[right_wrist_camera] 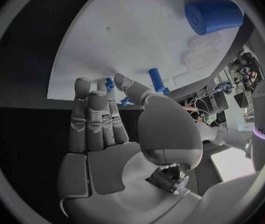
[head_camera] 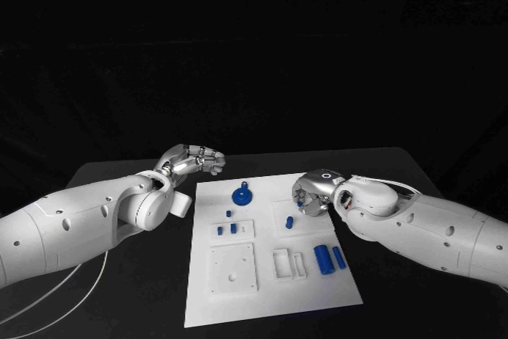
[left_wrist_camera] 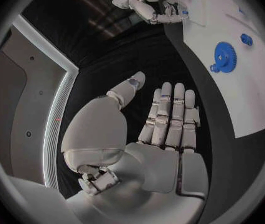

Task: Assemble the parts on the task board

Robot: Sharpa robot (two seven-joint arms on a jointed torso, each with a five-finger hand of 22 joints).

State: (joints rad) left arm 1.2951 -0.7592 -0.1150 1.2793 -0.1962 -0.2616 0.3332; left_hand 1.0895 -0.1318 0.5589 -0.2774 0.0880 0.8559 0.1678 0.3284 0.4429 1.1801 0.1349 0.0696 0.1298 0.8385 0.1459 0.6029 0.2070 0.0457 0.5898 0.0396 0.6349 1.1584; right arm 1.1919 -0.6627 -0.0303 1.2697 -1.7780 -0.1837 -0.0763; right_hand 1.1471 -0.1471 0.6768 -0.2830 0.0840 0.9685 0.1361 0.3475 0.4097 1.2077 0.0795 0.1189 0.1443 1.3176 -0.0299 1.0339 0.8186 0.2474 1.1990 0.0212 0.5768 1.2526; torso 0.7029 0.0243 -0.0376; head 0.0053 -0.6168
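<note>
Both hands' fingers bent, slightly apart, nothing held: left hand point(left_wrist_camera: 164, 129), right hand point(right_wrist_camera: 107, 134)

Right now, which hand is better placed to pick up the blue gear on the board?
Left, probably. The left hand is partly open with the blue gear just ahead of its fingers; the right hand sits lower, beside a small blue peg.

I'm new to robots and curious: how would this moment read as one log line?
left hand: partly open, off the board's far left corner | right hand: partly open, over task board | blue gear: on board
</note>
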